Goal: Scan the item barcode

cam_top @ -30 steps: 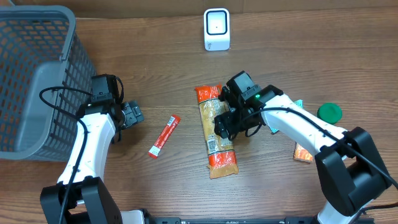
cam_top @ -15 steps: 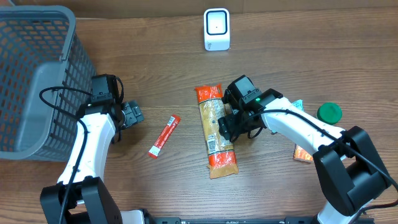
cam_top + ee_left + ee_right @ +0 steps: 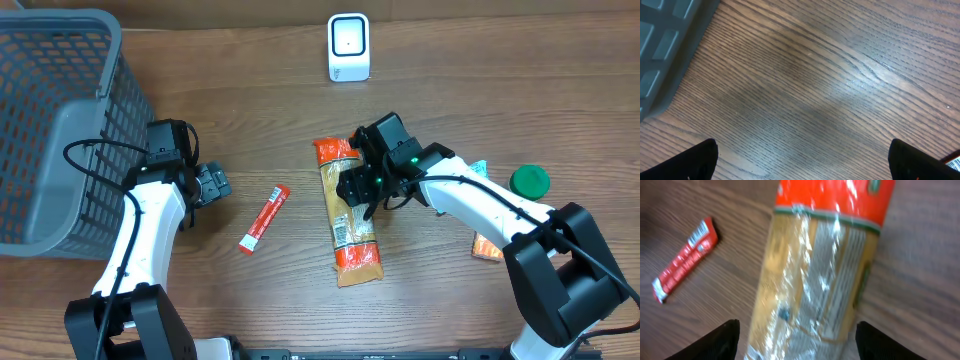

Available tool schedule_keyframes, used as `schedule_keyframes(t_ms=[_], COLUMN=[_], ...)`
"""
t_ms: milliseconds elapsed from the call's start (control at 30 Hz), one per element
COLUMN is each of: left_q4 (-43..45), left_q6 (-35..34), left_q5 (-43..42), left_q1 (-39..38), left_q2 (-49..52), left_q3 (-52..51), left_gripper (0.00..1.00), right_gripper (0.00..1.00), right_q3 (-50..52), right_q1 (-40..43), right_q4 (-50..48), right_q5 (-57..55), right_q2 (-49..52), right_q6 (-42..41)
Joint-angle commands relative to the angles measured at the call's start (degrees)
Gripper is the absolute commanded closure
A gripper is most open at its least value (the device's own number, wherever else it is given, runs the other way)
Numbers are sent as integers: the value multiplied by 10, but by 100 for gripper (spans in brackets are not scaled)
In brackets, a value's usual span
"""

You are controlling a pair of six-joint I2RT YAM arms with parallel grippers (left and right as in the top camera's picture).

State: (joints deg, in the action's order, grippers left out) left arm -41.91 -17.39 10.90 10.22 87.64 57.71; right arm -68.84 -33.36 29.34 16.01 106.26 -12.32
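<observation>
The item is a long clear packet with orange ends (image 3: pixel 350 225), lying flat on the table in front of the white scanner (image 3: pixel 348 47). My right gripper (image 3: pixel 354 187) hovers over the packet's upper half. In the right wrist view its gripper (image 3: pixel 800 345) stands open, one black finger on each side of the packet (image 3: pixel 820 275), close to its edges. Print shows on the packet's wrapper but is blurred. My left gripper (image 3: pixel 212 185) is open over bare wood near the basket. In the left wrist view nothing lies between the left gripper (image 3: pixel 807 167) fingers.
A grey mesh basket (image 3: pixel 60 120) fills the far left. A small red sachet (image 3: pixel 264 218) lies left of the packet. A green lid (image 3: pixel 529 180), a teal scrap (image 3: pixel 479 166) and an orange pack (image 3: pixel 487 246) lie to the right.
My right gripper has shifted left and up along the packet, and its fingers have drawn a little closer together. The left arm has not moved.
</observation>
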Motion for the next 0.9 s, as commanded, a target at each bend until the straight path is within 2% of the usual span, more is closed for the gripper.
schedule_keyframes(t_ms=[0,400,667,867], left_q4=[2,2,2,2], left_q6=[5,5,5,5], left_q5=[-4,-4,-4,-4], left_q1=[-2,-2,-2,-2], left_q2=[-2,-2,-2,-2], left_q3=[10,10,10,10], left_gripper=[0,0,0,0], right_gripper=[25,27,27,21], right_q3=[3,3,3,3], right_q1=[-1,-10,-23,-23], right_q4=[-21,-39,-52,-79], right_q5=[-14,-25,-78,-85], right_q2=[3,3,3,14], right_q6=[-12,-13,-15,-15])
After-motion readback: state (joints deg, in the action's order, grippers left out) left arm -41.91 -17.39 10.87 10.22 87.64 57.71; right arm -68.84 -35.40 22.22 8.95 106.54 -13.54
